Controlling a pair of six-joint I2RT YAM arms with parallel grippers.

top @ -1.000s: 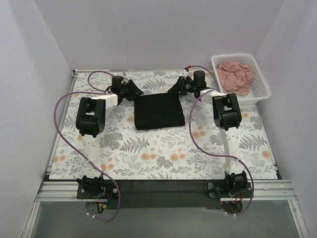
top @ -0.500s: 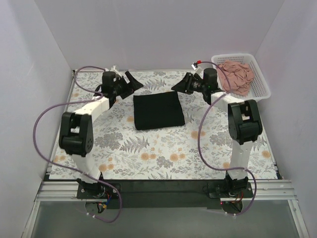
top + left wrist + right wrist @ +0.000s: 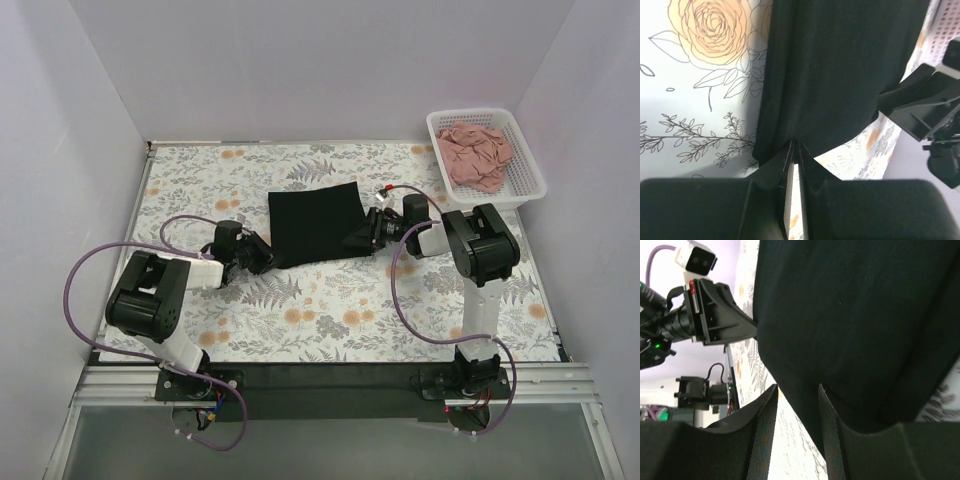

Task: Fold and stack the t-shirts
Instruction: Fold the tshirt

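The black t-shirt point(image 3: 315, 225) lies folded into a flat rectangle at the table's middle. My left gripper point(image 3: 263, 257) is low at its near left corner. In the left wrist view the jaws point(image 3: 795, 145) are closed to a thin slit, with their tips pinching the black cloth's point(image 3: 840, 65) edge. My right gripper point(image 3: 360, 236) is low at the near right corner. In the right wrist view its jaws point(image 3: 797, 390) stand apart, with the black cloth's point(image 3: 850, 315) edge between them. The pink t-shirt point(image 3: 476, 155) lies crumpled in the basket.
The white lattice basket point(image 3: 530, 183) stands at the far right corner. The table wears a floral cloth point(image 3: 330, 310). Each wrist view shows the other gripper across the shirt: the right one point(image 3: 925, 107) and the left one point(image 3: 715, 315). Purple cables loop beside both arms.
Both arms swung from the shirt's far corners to its near corners. The shirt has not moved.
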